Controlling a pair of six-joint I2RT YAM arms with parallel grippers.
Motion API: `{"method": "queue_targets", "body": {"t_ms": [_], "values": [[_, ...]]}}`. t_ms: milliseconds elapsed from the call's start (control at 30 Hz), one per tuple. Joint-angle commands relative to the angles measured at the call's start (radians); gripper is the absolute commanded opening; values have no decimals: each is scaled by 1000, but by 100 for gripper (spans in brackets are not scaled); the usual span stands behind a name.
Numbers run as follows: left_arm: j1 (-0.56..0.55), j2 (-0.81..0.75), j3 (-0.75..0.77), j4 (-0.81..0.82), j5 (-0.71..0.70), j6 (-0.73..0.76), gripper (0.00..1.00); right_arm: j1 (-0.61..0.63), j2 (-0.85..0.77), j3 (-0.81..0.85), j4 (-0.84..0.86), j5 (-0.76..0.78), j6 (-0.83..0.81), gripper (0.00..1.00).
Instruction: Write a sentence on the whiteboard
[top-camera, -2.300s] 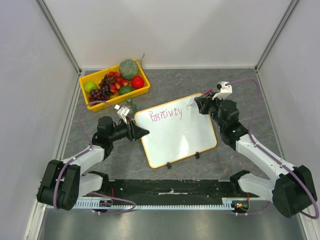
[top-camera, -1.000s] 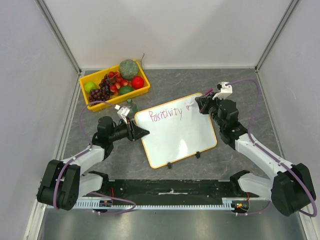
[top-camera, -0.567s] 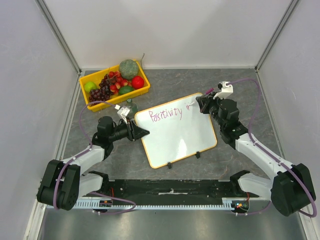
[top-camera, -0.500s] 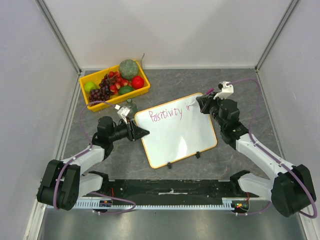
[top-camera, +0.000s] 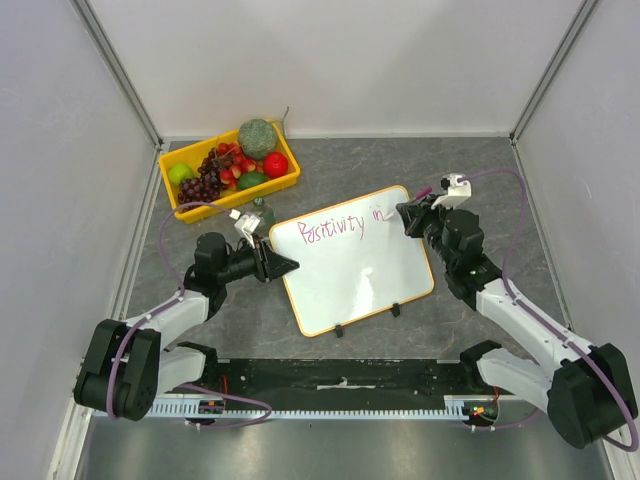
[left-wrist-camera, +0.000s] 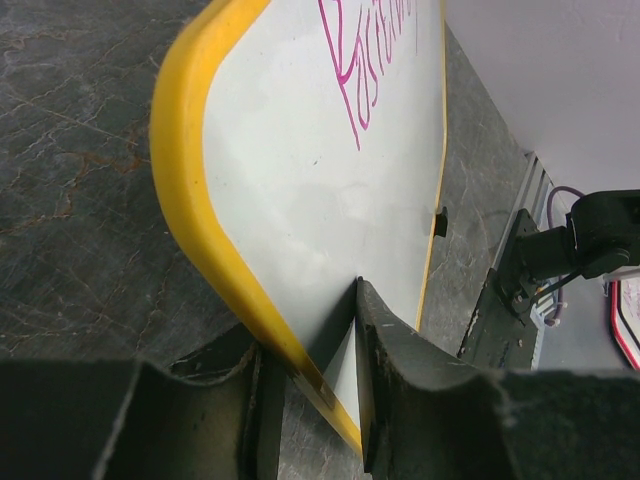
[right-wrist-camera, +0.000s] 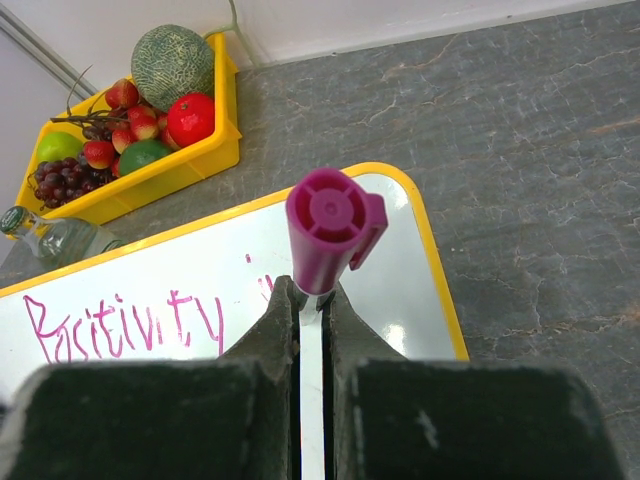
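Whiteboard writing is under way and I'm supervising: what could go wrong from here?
1. The sentence reaches near the whiteboard's frame beside the right tool, so the next word may run off unless the marker drops a line.
2. The left tool pinches only the frame edge; marker pressure might pivot the board.
3. The right tool grips the marker narrowly, so it could tilt.

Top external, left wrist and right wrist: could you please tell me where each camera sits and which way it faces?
Top external: above and behind the bases, looking down at the whiteboard; left arm and right arm show.
Left wrist: low, facing along the board; left gripper pinches its frame.
Right wrist: looks down past the right gripper holding the marker.
Shared: the sentence appears in all three.
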Motion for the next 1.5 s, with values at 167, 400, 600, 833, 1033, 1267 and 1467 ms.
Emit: {"method": "queue_targets", "body": {"t_ms": [167,400,600,833,1033,1267,1467], "values": [[-13,13,3,-25,-16,77,2,-5,-75,54,-42,-31,-16,0],[-13,12,3,-23,-17,77,2,-2,-127,83,-59,-91,-16,0],[-13,13,3,-25,-16,75,2,79,-112,77,-50,-85,-37,0],[-13,13,3,-25,-17,75,2,308,-69,96,-25,37,-80,0],[-13,18,6,-23,-16,75,2,458,-26,74,36,119,-74,0],[-13,16,5,-25,-16,75,2,602,34,60,118,247,-89,0],[-13,13,3,-23,-17,75,2,636,92,63,151,300,-85,0]]}}
